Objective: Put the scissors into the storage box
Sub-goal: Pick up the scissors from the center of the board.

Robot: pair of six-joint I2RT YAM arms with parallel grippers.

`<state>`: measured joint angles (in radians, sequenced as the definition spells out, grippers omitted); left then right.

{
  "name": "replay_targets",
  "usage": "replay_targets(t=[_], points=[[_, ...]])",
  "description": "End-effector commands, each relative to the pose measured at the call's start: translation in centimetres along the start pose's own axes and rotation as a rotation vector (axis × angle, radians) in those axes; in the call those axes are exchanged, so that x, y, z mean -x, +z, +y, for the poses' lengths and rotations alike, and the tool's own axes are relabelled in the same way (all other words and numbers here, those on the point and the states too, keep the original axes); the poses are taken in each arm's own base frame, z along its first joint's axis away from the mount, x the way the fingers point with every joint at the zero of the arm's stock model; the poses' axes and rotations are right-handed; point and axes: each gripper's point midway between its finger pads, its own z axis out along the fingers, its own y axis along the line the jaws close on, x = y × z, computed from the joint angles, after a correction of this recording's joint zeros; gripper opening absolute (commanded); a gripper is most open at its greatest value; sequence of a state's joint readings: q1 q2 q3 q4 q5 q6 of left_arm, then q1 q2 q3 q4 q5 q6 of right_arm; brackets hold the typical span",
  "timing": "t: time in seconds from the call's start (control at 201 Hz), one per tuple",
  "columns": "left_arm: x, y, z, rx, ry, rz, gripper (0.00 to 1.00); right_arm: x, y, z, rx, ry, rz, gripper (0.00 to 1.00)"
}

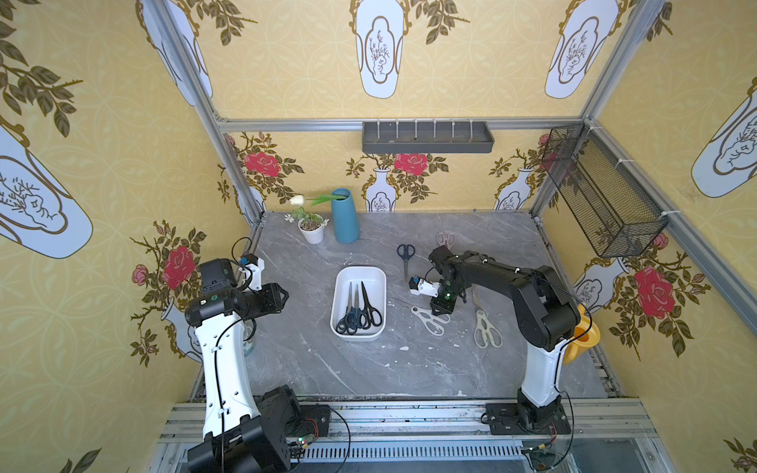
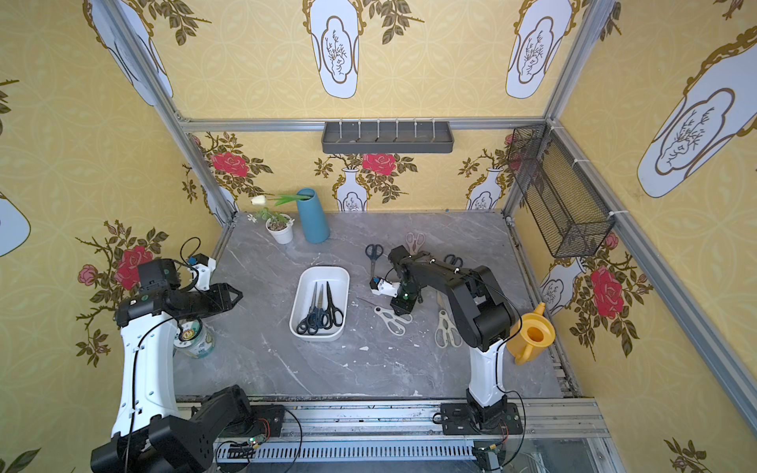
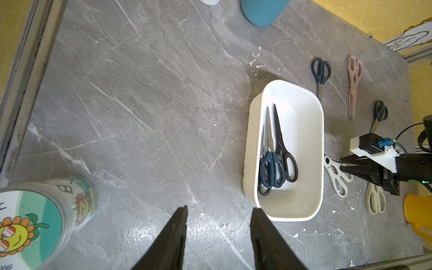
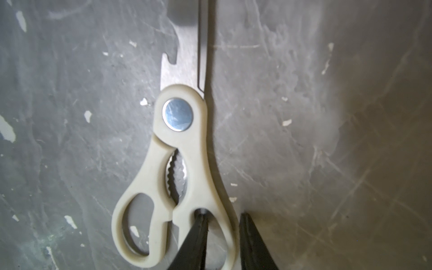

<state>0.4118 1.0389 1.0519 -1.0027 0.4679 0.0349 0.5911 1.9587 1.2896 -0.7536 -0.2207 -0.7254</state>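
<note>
Three pairs of scissors (image 1: 359, 312) lie inside the storage box (image 1: 360, 270). They are side by side with their tips pointing at the back wall. Two have black handles and one has dark blue. More pairs lie outside the box, all on the right arm's side of it.

Just beside the box, the cream scissors (image 4: 180, 161) lie flat on the table (image 1: 311, 368). The right gripper (image 4: 222, 215) reaches down onto them. One finger (image 4: 194, 238) sits inside a handle ring and the other is just outside, so the ring's rim is between them. I cannot tell if they squeeze the rim or only stand around it. The left gripper (image 3: 221, 210) is about half open with nothing in it, on the other side of the box.

Farther from the box lies a second cream pair (image 1: 487, 329), and the right arm covers part of its blades. Past the box, a dark blue pair (image 1: 405, 256) shows whole. A pink pair (image 1: 445, 238) near it is half hidden by the arm. In the right wrist view the cream scissors' blade tip is cut off.

The box is smooth white plastic with round corners. The cream handles are plastic. They have a round shiny metal button at the joint, jagged metal teeth between them and a notch in the blade. The table looks like grey stone with white chips.
</note>
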Motion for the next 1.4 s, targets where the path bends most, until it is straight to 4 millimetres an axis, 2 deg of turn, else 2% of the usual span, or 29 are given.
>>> replay_targets(t=[0.0,0.164,0.348,0.433,0.483,0.727,1.026,1.09,1.265,1.394], points=[[0.2,0.1,0.1,0.002,0.016,-0.007,0.5,-0.5,1.2,0.9,0.047,0.003,0.027,0.3],[0.3,-0.1,0.2,0.006,0.013,-0.014,0.5,-0.6,1.7,1.0,0.064,0.005,0.031,0.28],[0.3,-0.1,0.3,0.009,0.012,-0.018,0.5,-1.5,2.2,1.2,0.069,0.006,0.06,0.07],[0.3,-0.1,0.4,0.009,0.009,-0.018,0.5,-2.0,2.0,1.3,0.067,0.011,0.071,0.0],[0.3,-0.2,0.4,0.009,0.01,-0.019,0.5,-2.2,1.8,1.3,0.061,0.015,0.068,0.0],[0.3,-0.3,-0.3,-0.027,0.021,-0.026,0.51,-1.6,-1.3,1.6,0.003,0.058,-0.003,0.0],[0.3,-0.1,-0.2,-0.028,0.016,-0.016,0.51,-1.3,-5.1,3.5,-0.014,0.159,-0.106,0.0],[0.3,-0.1,-0.2,-0.028,0.015,-0.017,0.51,-0.5,-6.2,3.6,-0.025,0.195,-0.154,0.0],[0.2,0.0,-0.2,-0.032,0.011,-0.016,0.51,3.2,-10.6,4.0,-0.06,0.327,-0.339,0.0],[0.3,0.0,-0.4,-0.041,0.009,-0.017,0.51,6.4,-12.9,5.4,-0.069,0.423,-0.439,0.0]])
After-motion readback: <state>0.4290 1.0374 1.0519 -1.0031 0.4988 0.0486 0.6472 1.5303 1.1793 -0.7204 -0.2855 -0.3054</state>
